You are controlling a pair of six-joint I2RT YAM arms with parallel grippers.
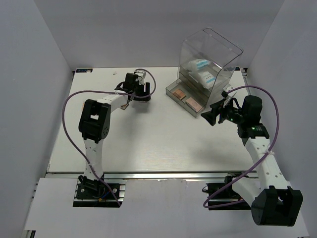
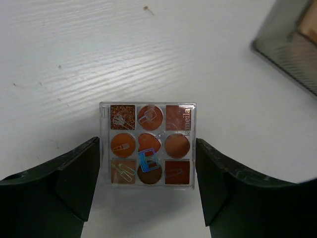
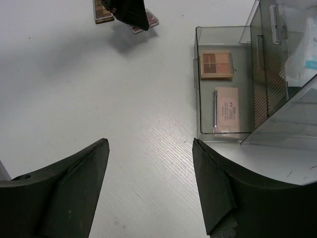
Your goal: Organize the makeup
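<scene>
Left gripper point(image 2: 147, 151): jaws clamped on the side edges of the square palette point(image 2: 148, 130), just above the table point(image 2: 99, 49), open room ahead | Right gripper point(image 3: 150, 163): jaws apart, nothing between, over bare table beside the pulled-out drawer point(image 3: 223, 133) | drawer holds two flat palettes point(image 3: 216, 64)

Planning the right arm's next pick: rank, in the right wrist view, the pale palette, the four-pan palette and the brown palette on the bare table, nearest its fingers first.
1. Pale palette: near end of the clear tray, on the right.
2. Four-pan palette: same tray, farther back.
3. Brown palette: far off, upper left, on the table.
</scene>
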